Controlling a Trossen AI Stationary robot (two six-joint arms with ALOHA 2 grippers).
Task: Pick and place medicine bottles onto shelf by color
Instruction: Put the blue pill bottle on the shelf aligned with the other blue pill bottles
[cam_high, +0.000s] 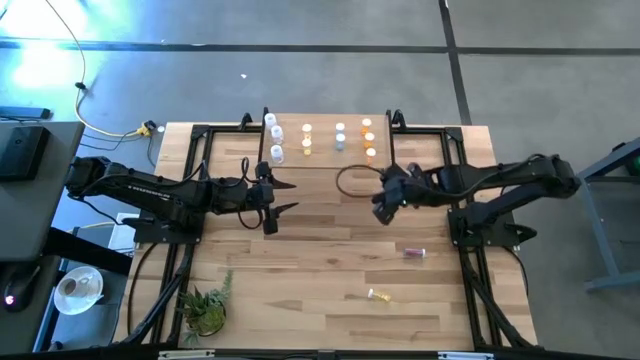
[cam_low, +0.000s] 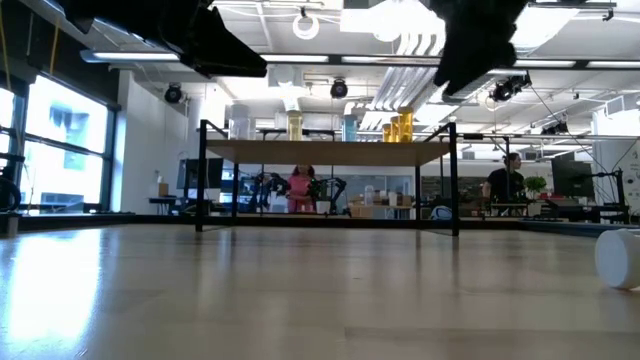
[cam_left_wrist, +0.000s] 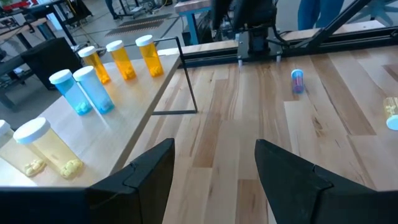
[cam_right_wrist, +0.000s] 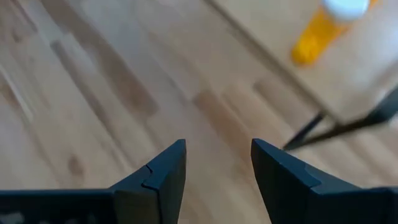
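The shelf (cam_high: 322, 160), a light-wood board on black legs, stands at the table's far middle. Medicine bottles stand on it in groups: white (cam_high: 275, 135), pale yellow (cam_high: 306, 138), bluish (cam_high: 340, 135), orange (cam_high: 368, 138). Two more lie on the table near the right: a purplish one (cam_high: 414, 252) and a yellow one (cam_high: 379, 295). My left gripper (cam_high: 287, 196) hovers open just in front of the shelf's left part, pointing right. My right gripper (cam_high: 382, 205) hovers open in front of the shelf's right end, tipped down; an orange bottle (cam_right_wrist: 323, 28) shows ahead of it.
A small potted plant (cam_high: 207, 310) sits at the near left corner. Black arm-base frames (cam_high: 470, 230) run along both sides of the table. A dark cable loop (cam_high: 355, 180) hangs by the right gripper. Bare wood lies between the grippers and the near edge.
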